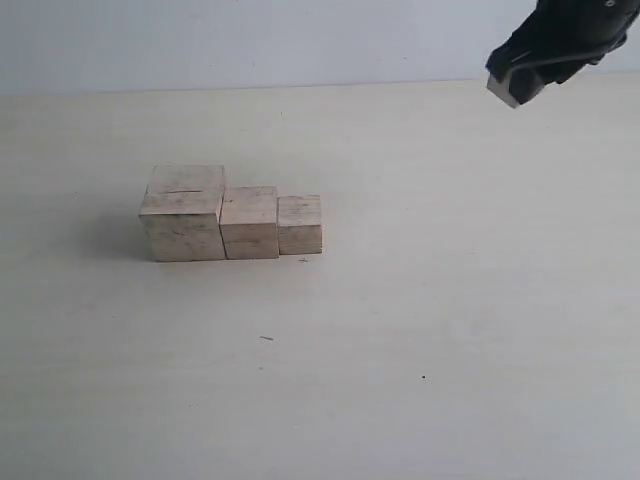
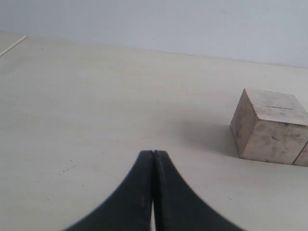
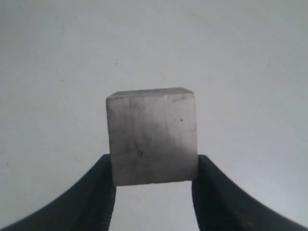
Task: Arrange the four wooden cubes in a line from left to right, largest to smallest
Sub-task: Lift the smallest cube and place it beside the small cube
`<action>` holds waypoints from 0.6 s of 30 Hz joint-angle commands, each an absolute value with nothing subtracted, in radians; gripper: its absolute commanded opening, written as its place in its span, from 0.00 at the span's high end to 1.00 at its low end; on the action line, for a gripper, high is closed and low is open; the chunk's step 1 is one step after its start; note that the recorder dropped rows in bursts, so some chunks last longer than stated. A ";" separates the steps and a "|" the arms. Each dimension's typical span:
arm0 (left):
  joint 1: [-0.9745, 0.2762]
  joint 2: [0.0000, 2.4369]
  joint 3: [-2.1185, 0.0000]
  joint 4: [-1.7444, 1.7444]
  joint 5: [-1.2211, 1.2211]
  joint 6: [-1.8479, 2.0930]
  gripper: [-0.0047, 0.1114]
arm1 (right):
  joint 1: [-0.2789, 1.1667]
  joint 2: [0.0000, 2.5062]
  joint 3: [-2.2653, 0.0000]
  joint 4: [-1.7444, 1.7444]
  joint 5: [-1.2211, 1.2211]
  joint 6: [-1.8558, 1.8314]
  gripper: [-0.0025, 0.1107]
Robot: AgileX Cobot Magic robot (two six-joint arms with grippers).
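Three pale wooden cubes stand in a touching row on the table in the exterior view: the largest cube (image 1: 183,213) on the left, a medium cube (image 1: 249,222) in the middle, a smaller cube (image 1: 300,224) on the right. The smallest cube (image 1: 508,86) hangs in the air at the top right, with my right gripper (image 1: 515,82) shut on it. In the right wrist view that cube (image 3: 152,136) sits between the two dark fingers. My left gripper (image 2: 153,153) is shut with nothing in it, and the largest cube (image 2: 269,126) stands some way beyond it.
The pale tabletop (image 1: 420,320) stretches to the right of the row and in front of it. A light wall (image 1: 250,40) runs along the table's far edge. A thin white strip (image 2: 13,45) lies at the table's edge in the left wrist view.
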State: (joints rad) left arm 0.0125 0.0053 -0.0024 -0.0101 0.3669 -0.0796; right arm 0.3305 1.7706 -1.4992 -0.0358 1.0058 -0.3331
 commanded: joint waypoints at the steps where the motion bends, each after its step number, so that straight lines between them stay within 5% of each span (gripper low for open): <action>1: 0.007 0.000 0.000 -0.009 0.355 -0.083 0.96 | 0.282 1.784 -1.508 0.164 1.014 -0.788 0.98; 18: 0.007 0.000 0.000 -0.009 0.355 -0.083 0.96 | 0.424 2.075 -1.508 0.318 0.990 -1.307 0.98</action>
